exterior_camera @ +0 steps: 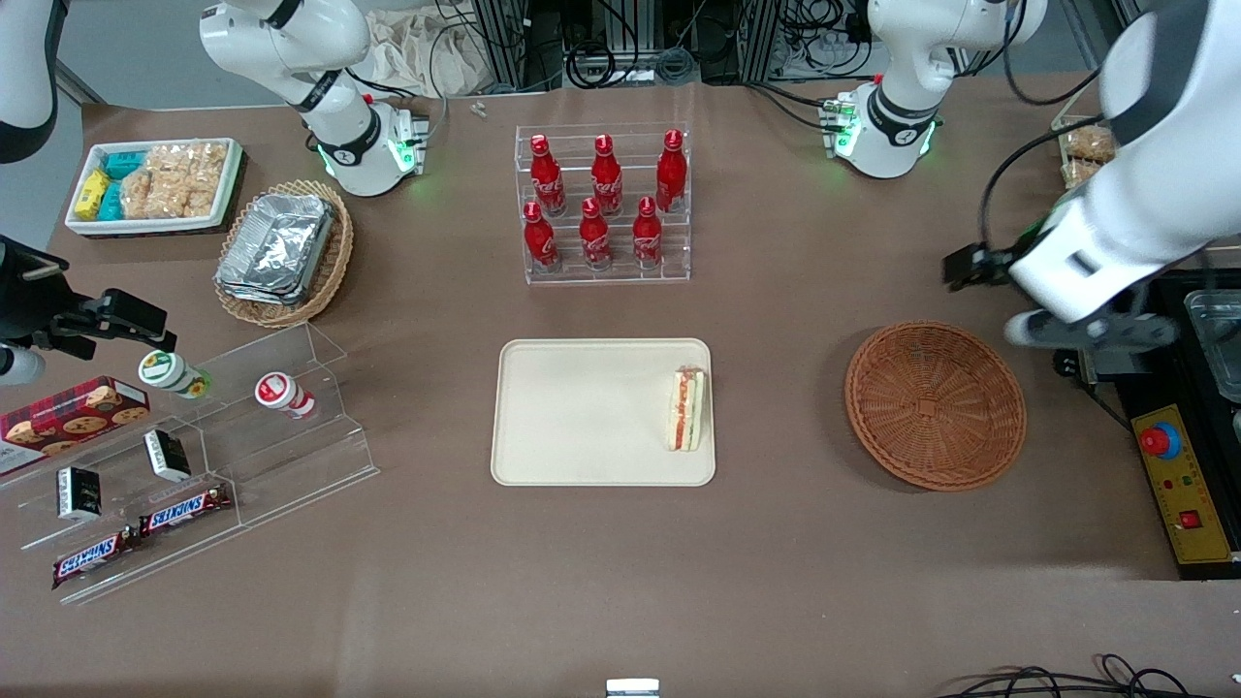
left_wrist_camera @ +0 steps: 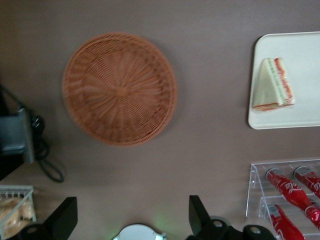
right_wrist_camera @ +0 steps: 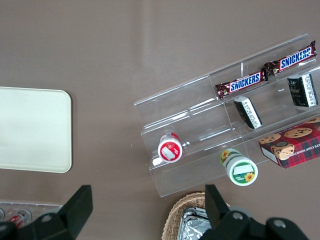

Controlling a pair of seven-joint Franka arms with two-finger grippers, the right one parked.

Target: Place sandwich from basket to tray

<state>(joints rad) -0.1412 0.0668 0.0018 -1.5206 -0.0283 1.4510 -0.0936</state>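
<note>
The sandwich (exterior_camera: 686, 410) lies on the cream tray (exterior_camera: 582, 412), at the tray's end toward the working arm. Its red and green filling edge faces up. The round reddish-brown basket (exterior_camera: 936, 404) sits empty beside the tray, toward the working arm's end of the table. My left gripper (exterior_camera: 974, 265) hangs open and empty, high above the table and farther from the front camera than the basket. The left wrist view shows the open gripper (left_wrist_camera: 131, 215), the empty basket (left_wrist_camera: 120, 89), and the sandwich (left_wrist_camera: 272, 85) on the tray (left_wrist_camera: 305, 50).
A clear rack of red bottles (exterior_camera: 606, 204) stands farther back than the tray. A tan basket with foil containers (exterior_camera: 286, 252), a white snack bin (exterior_camera: 155, 184) and a clear stepped shelf of snacks (exterior_camera: 194, 465) lie toward the parked arm's end. A yellow control box (exterior_camera: 1178, 485) sits beside the basket.
</note>
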